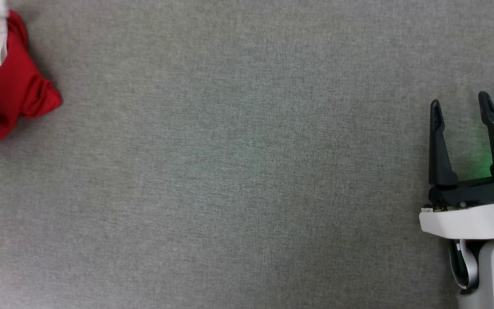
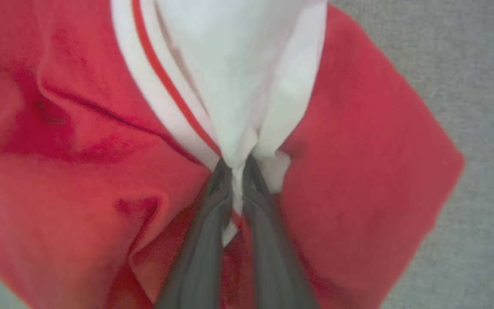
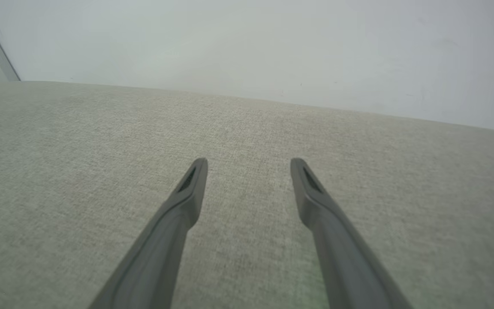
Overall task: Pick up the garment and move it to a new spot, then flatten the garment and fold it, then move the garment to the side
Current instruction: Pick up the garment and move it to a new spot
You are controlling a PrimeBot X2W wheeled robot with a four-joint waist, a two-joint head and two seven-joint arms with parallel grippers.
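The left gripper (image 2: 237, 165) is clamped on the shirt (image 1: 15, 86) by its white sleeve (image 2: 238, 64), bunching it at the left side of the grey table (image 1: 247, 171) (for carrying, I'd guess), while the right gripper (image 1: 459, 99) hovers spread and empty over the right side.

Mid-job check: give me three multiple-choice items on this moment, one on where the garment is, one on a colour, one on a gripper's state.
1. Where does the garment lie in the head view?
A. at the far left edge
B. in the centre
C. in the lower right corner

2. What colour is the fold that the left gripper pinches?
A. black
B. white
C. grey

3. How does the right gripper stand?
A. shut on cloth
B. shut and empty
C. open and empty

Answers:
1 A: the bunched red cloth sits against the left edge.
2 B: the jaws close on a white fold with red cloth around it.
3 C: its jaws stand apart over the bare grey surface.
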